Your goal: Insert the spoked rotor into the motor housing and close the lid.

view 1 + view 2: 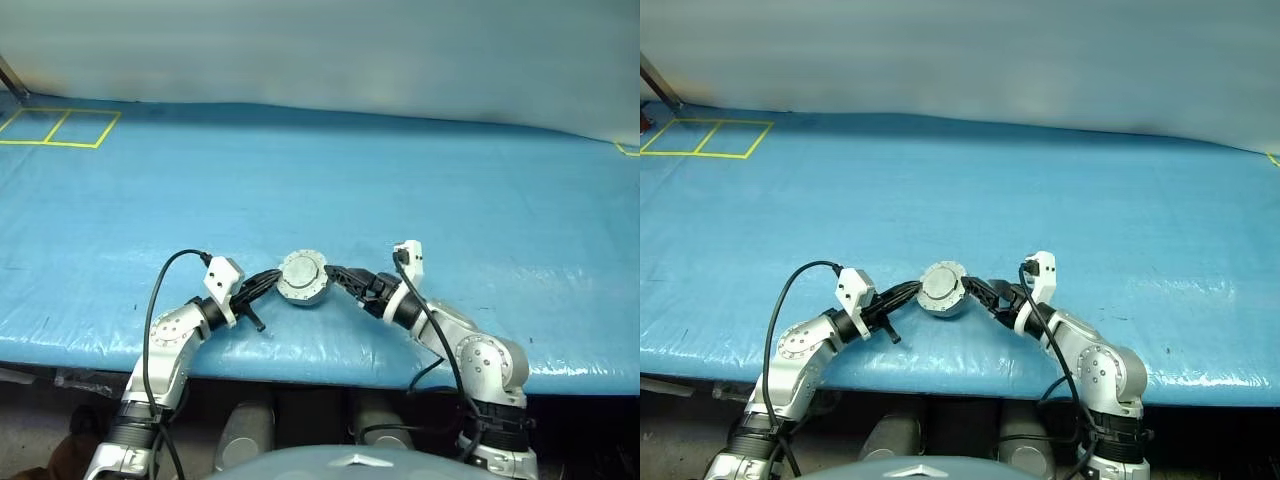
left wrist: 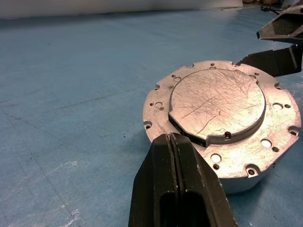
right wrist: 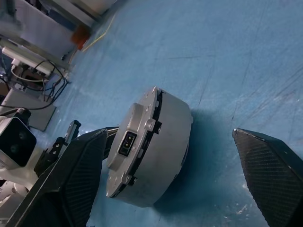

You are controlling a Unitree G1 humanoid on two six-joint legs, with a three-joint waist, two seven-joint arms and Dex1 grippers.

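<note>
Scratched silver-grey lid (image 2: pixel 218 106), silver motor housing (image 3: pixel 161 151), blue table cover (image 1: pixel 400 180), yellow floor-tape lines (image 1: pixel 60 128)

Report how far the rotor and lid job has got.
Done, by the look of it: the lid lies shut on the motor housing, plain grey outer face up, so the spoked rotor cannot be seen and is presumably inside. In hand: the left gripper, shut, sits at the lid's rim; the right gripper stands open beside the housing, holding nothing. Left: probably some more handling of the motor with both grippers; whether the lid is fully seated cannot be told.
</note>
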